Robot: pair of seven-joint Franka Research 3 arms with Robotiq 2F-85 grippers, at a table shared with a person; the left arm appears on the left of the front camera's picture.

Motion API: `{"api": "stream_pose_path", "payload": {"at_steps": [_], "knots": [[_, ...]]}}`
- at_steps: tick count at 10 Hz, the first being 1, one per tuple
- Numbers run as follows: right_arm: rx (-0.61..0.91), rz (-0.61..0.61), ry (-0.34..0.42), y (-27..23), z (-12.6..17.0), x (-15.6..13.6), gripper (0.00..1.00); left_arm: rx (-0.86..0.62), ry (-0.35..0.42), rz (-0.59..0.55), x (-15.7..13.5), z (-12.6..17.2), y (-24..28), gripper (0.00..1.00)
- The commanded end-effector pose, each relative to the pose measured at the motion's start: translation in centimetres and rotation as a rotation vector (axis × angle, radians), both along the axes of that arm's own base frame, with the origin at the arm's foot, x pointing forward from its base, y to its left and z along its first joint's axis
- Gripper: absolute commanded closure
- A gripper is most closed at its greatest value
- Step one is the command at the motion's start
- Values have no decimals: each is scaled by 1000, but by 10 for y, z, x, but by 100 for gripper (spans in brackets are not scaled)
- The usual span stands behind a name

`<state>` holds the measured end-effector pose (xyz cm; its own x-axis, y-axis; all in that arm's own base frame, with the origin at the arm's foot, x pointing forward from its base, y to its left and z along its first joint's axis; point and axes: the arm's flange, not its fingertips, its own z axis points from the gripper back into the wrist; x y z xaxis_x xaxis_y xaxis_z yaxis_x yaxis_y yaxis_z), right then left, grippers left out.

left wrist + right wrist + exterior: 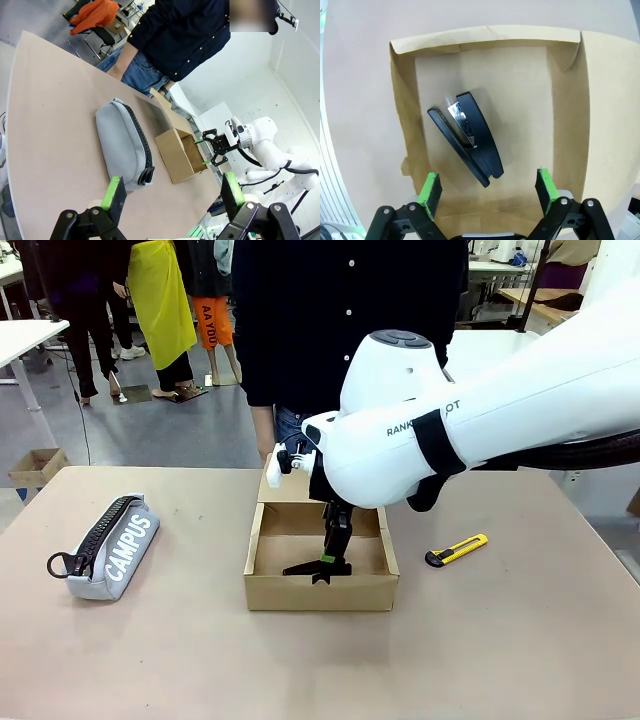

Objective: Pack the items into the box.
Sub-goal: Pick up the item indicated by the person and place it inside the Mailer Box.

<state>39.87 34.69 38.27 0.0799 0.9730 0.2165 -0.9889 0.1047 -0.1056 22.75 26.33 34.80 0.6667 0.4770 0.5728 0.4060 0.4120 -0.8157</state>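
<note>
Right claw [487, 189] over box [320, 595], jaws spread wide, empty. I see black object [475, 140] lying loose on box floor just past pads, long axis diagonal. Left claw [173, 192] also wide, holding nothing, hanging well left of box. Pouch [115, 545] on table left of box, nearer left arm, axis slanting toward far side. Knife [456, 550] right of box, nearer right arm, axis slanting away from box. My guess: knife next.

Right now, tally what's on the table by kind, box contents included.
Zip pouch: 1
Utility knife: 1
Black stapler: 1
Cardboard box: 1
Total: 4
</note>
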Motion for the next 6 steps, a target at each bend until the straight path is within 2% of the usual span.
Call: {"api": "stream_pose_path", "payload": {"at_steps": [1,4,6], "knots": [[7,-3,-41,-12,1,-3,0,-5,-32,9,0,2,-1,0],[25,-33,-55,-25,13,-2,0,-5,-32,9,0,2,-1,0],[92,-72,29,-72,49,0,0,-5,-32,9,0,2,-1,0]]}}
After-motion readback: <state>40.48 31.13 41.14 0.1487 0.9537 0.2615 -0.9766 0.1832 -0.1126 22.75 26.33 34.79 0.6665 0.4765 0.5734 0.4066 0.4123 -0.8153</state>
